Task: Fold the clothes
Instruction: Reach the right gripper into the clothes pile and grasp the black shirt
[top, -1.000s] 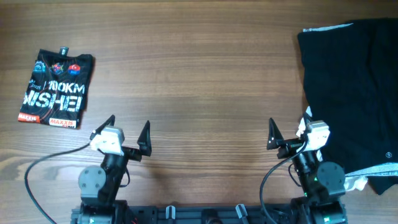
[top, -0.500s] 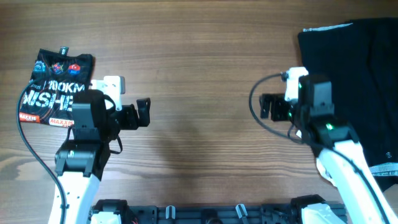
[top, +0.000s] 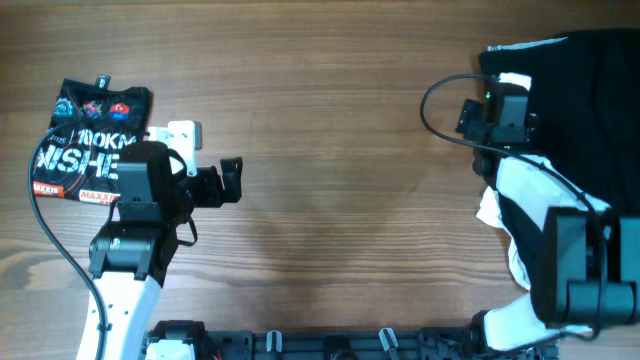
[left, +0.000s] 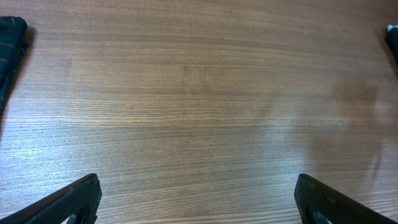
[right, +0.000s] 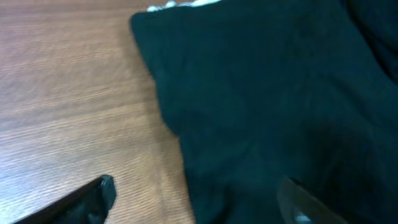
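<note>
- The right arm has swung out from its tucked pose at the 6 o'clock edge of the brown wooden table. It now reaches toward 2 o'clock, its head at the left border of the large plain black cloth garment.
- The left arm rose earlier and has barely shifted in the last half second. It waits near 9 o'clock, just beside the folded black garment with bright printed lettering.
- Judgement: the approach is nearly over and a first grasp of the black garment's edge comes next; no fold is begun.
- The right gripper is spread wide, one finger over bare wood and the other over the cloth. It straddles the garment's edge and pinches nothing; whether it touches the cloth cannot be told.
- The left gripper is likewise spread wide over bare wood and holds nothing.
- The black garment lies flat from 1 to 4 o'clock, running off the right side, with a whitish trim showing at its upper edge.
</note>
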